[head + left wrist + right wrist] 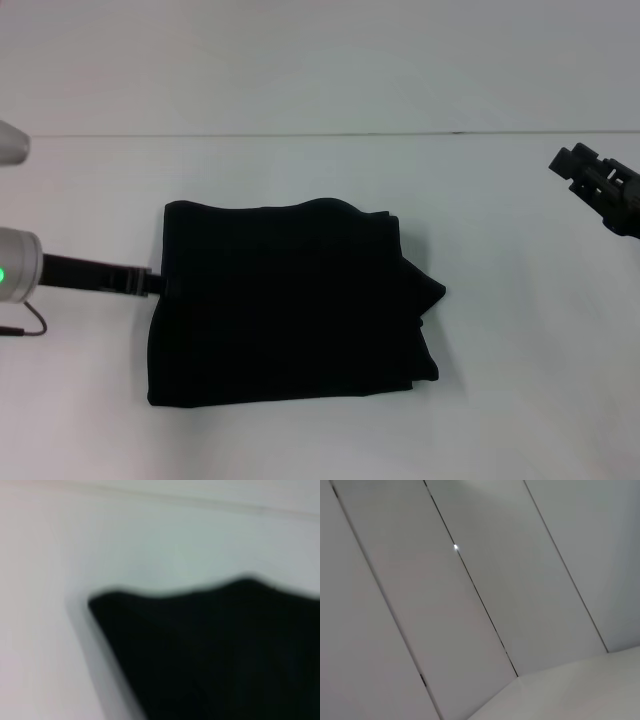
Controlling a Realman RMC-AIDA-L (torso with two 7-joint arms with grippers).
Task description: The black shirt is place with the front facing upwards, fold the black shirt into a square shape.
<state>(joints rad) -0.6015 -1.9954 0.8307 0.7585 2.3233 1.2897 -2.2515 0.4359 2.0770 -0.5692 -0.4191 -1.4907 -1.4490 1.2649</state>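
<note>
On the white tabletop, the black shirt was seen lying near the middle, folded into a roughly square bundle with no print showing on its upper face. Its left edge was straight, while a small pointed flap of cloth jutted out at the right edge. The left gripper was held low at the shirt's left edge, its slim dark fingers reaching to the cloth; whether they were closed on the fabric or merely touching it could not be told. From the left wrist view, only a blurred corner of the black shirt against the pale surface was shown. The right gripper was raised at the far right, well apart from the shirt, and the spread of its fingers could not be judged. Only pale wall panels and part of a white surface were shown by the right wrist view.
</note>
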